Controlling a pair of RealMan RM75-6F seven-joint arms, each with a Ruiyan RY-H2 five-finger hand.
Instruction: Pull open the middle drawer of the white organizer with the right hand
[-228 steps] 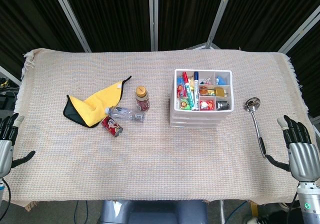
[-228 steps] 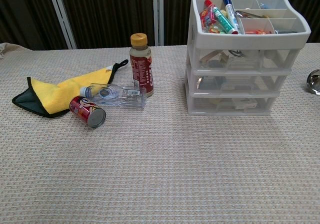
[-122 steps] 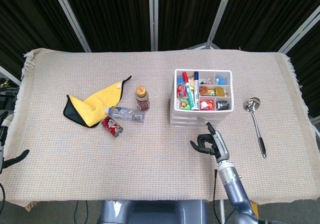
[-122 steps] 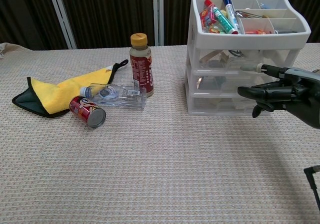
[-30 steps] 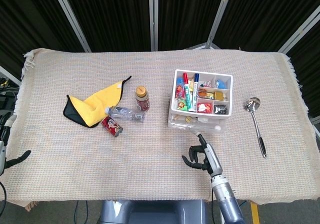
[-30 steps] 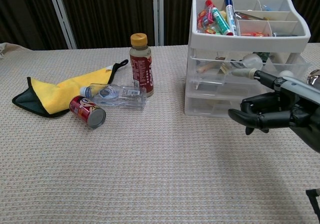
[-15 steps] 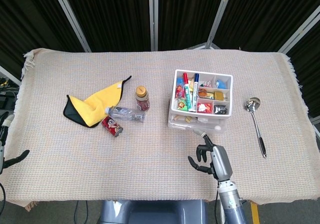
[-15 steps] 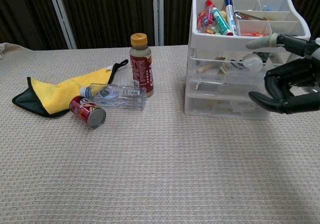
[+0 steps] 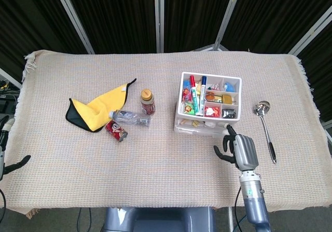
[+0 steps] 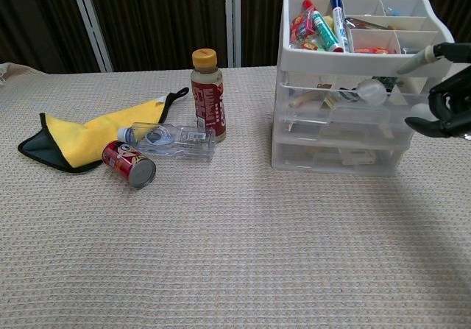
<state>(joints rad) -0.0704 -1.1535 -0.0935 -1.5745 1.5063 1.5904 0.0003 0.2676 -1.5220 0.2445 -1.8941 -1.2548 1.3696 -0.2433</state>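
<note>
The white organizer (image 9: 182, 94) (image 10: 353, 62) stands right of the table's middle, its top tray full of pens and small items. Its top drawer (image 10: 338, 119) (image 9: 202, 129) sticks out toward the front, with a bulb and small parts showing inside. My right hand (image 9: 239, 150) (image 10: 450, 97) hovers at the organizer's front right corner, apart from the drawer. Its fingers are loosely curled and apart, one stretched out, and it holds nothing. Only part of my left hand (image 9: 4, 149) shows, at the table's left edge, thumb out and empty.
A metal spoon (image 9: 265, 131) lies right of the organizer. Left of it are a brown bottle (image 9: 148, 101) (image 10: 207, 93), a lying clear bottle (image 9: 129, 118) (image 10: 165, 139), a red can (image 9: 116, 130) (image 10: 129, 163) and a yellow cloth (image 9: 93, 110) (image 10: 88, 138).
The drawer, closed at first, was pulled out by my right hand. Over the last second the hand let go and moved right, away from the drawer front.
</note>
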